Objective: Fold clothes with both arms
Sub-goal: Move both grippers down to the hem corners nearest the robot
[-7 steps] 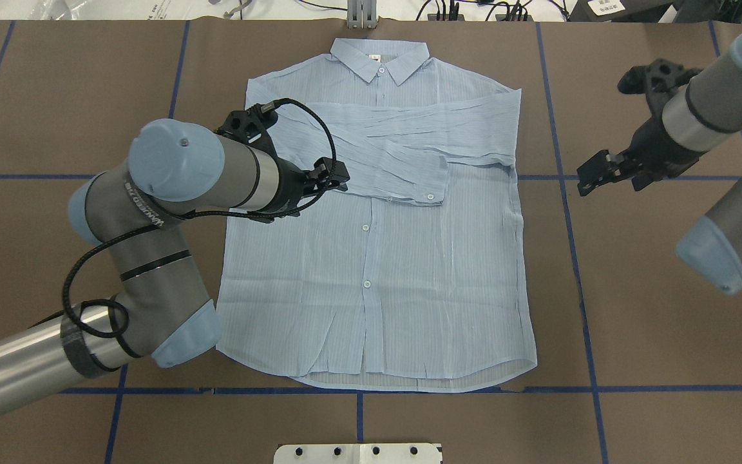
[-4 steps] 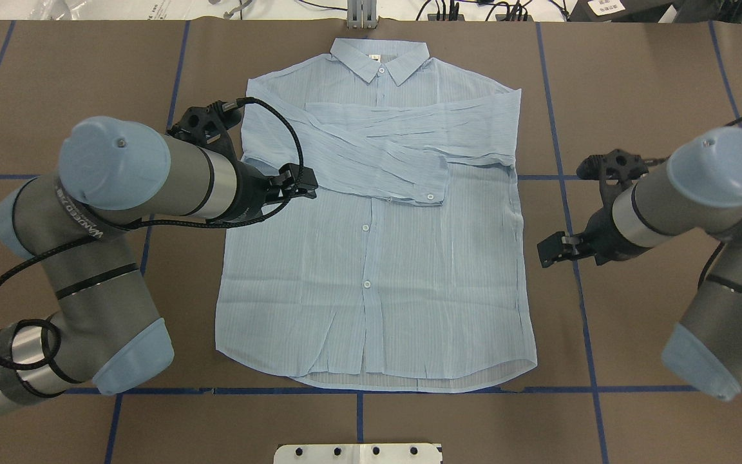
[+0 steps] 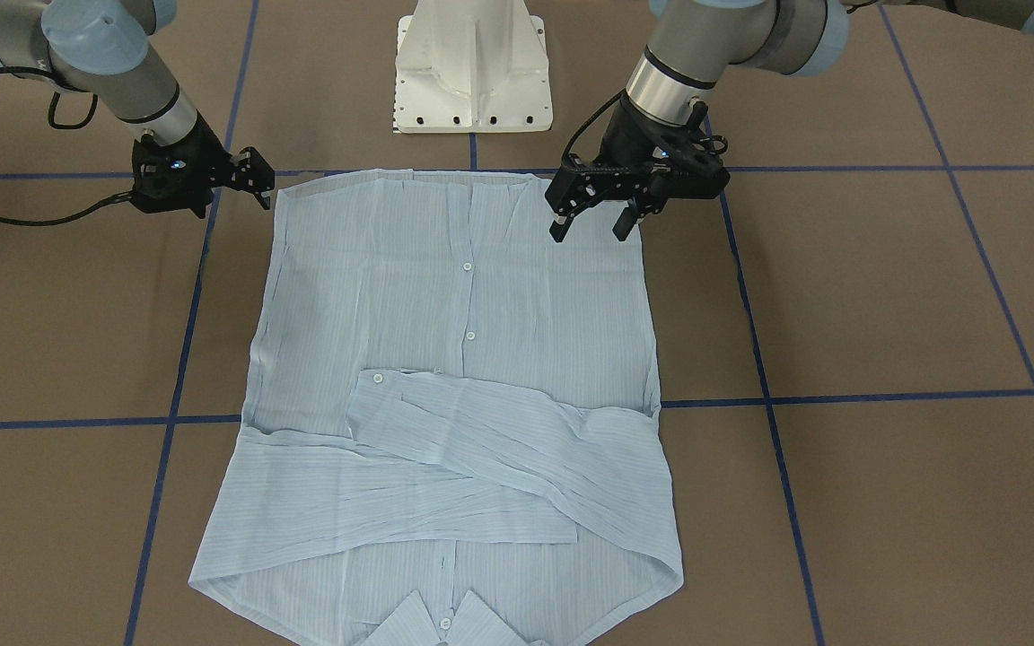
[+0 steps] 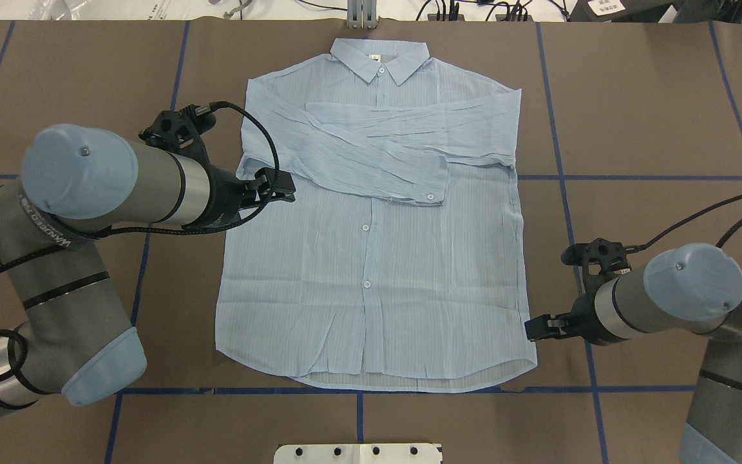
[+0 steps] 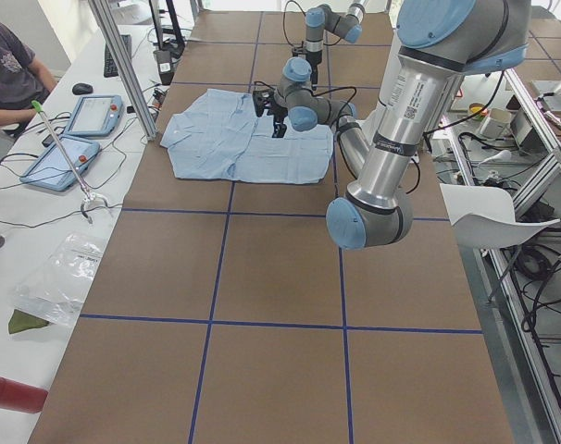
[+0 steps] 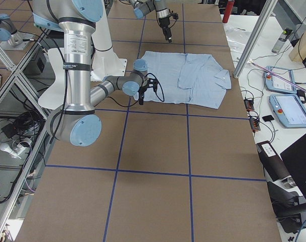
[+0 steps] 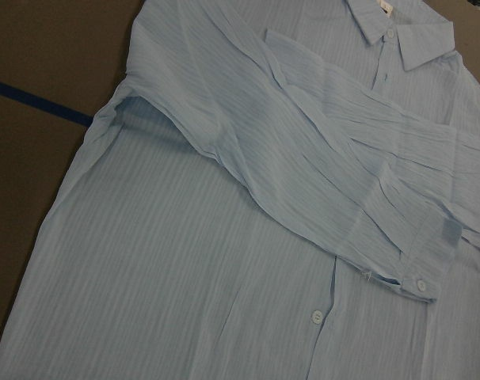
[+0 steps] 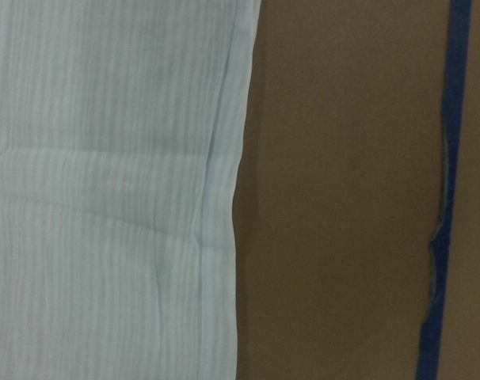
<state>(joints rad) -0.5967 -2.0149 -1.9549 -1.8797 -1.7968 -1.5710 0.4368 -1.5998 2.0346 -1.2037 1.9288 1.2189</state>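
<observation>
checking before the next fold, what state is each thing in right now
shirt, lying flat, front up, buttoned
sleeves, both folded across the chest
collar, flat, closed
left hand, open, empty, over the shirt's edge
right hand, open, empty, beside the hem corner

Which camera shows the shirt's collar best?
The overhead exterior view: the whole collar lies flat at the shirt's far end. The front-facing view crops it at the bottom edge, the left wrist view catches part, the side views show it tiny, and the right wrist view misses it.
</observation>
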